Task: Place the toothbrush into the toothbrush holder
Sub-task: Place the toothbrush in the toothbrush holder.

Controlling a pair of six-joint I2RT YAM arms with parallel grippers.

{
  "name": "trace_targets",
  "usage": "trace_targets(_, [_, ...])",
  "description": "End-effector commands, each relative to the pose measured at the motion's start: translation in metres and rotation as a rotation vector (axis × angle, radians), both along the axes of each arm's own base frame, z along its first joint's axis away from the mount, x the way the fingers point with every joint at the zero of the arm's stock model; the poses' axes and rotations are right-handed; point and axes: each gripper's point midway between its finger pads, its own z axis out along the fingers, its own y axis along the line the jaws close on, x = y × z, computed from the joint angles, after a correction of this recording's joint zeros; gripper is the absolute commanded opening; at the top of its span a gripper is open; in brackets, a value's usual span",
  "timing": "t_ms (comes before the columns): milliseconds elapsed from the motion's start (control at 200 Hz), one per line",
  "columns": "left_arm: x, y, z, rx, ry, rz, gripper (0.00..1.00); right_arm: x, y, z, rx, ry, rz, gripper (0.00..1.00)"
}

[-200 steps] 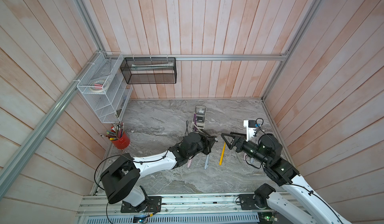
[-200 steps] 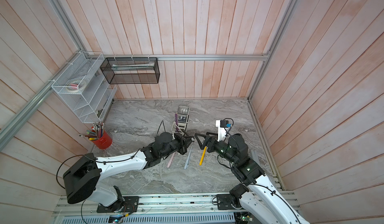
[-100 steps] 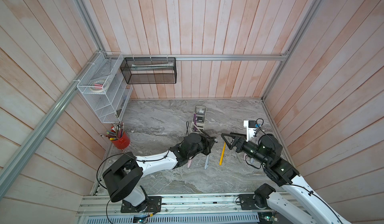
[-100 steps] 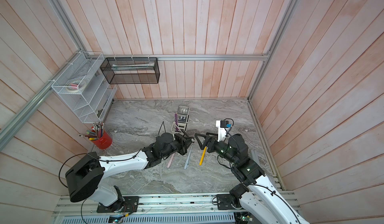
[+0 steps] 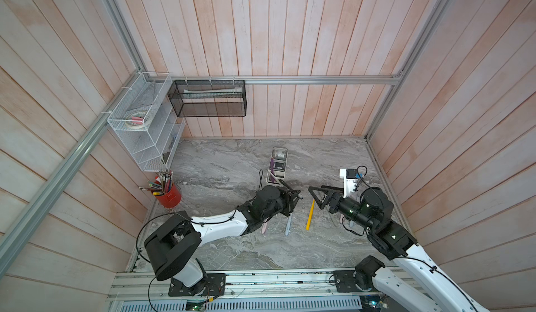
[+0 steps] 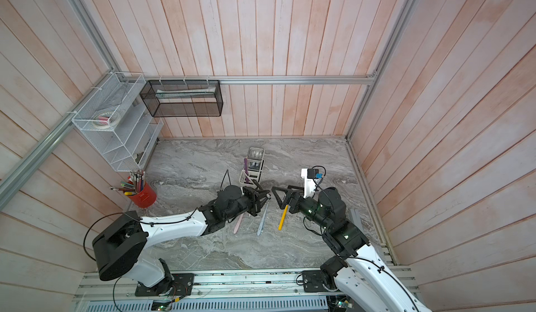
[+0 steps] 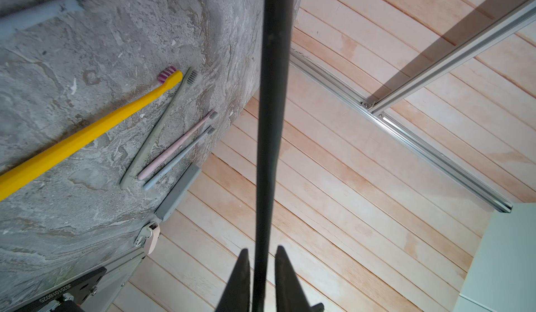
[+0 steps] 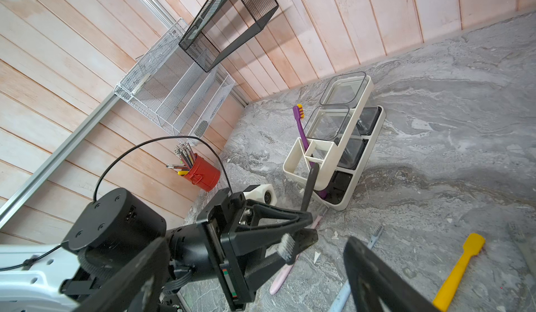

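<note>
1. Pinching a slim dark toothbrush (image 8: 308, 186), the left gripper (image 5: 297, 194) had its thin black fingers almost together around the smooth handle and held it clear of the table (image 5: 232, 174).
2. The handle's tip reached the near end of the toothbrush holder (image 8: 329, 165); whether it sat inside a compartment was unclear.
3. The holder, oblong cream plastic with rounded corners, stood mid-table toward the far side on grey marbled stone, with a purple toothbrush (image 8: 301, 133) leaning in a near compartment.
4. The right gripper (image 5: 315, 197) hung just right of the left, its fingers spread wide and empty.
5. A yellow brush (image 5: 310, 215), a pale blue brush (image 5: 288, 225) and a pink brush (image 5: 264, 227) lay flat near the grippers; open tabletop stretched left toward the red cup (image 5: 171, 199).
</note>
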Motion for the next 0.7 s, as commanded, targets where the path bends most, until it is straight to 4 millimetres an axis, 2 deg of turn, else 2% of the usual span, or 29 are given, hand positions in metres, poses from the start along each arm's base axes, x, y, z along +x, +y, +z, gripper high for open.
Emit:
trace_targets(0, [0.003, 0.003, -0.007, -0.092, 0.14, 0.06, 0.22, -0.002, 0.0, -0.001, 0.01, 0.003, 0.007, 0.96])
trace_targets(120, [0.005, 0.004, -0.003, -0.098, 0.129, 0.064, 0.29, -0.002, 0.001, -0.001, 0.013, 0.002, 0.009, 0.96])
trace_targets(380, [0.008, 0.006, 0.0, -0.106, 0.118, 0.074, 0.26, -0.002, 0.001, -0.002, 0.013, 0.005, 0.011, 0.96])
trace_targets(695, [0.018, 0.013, 0.017, -0.117, 0.083, 0.097, 0.27, -0.002, 0.001, -0.001, 0.014, 0.005, 0.013, 0.96])
